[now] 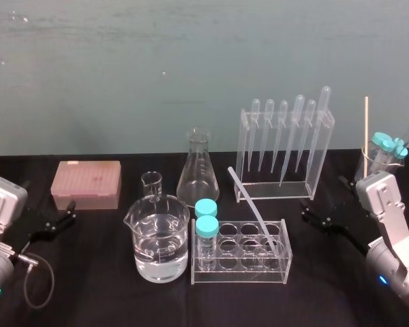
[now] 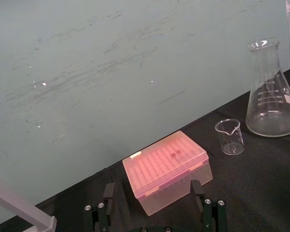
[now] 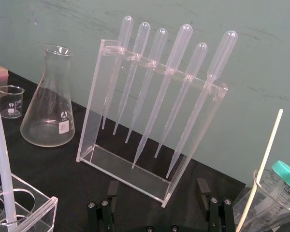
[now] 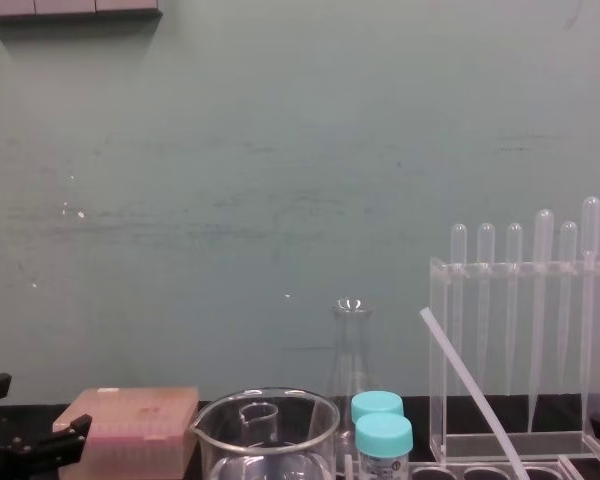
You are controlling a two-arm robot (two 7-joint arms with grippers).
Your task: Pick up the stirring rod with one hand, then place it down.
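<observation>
Stirring rod (image 1: pixel 253 204) leans in rack (image 1: pixel 238 276) — black tabletop (image 1: pixel 95 272).

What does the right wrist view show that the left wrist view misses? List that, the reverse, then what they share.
Right wrist, not left: the pipettes, the stirring rod leaning in the tube rack, a pale stick by capped tubes, the open right tool. Left wrist, not right: the open left tool. Both: the flask, the small beaker, the pipette rack, merely its edge in the left wrist view, and the pink box, merely a corner of it in the right wrist view.
</observation>
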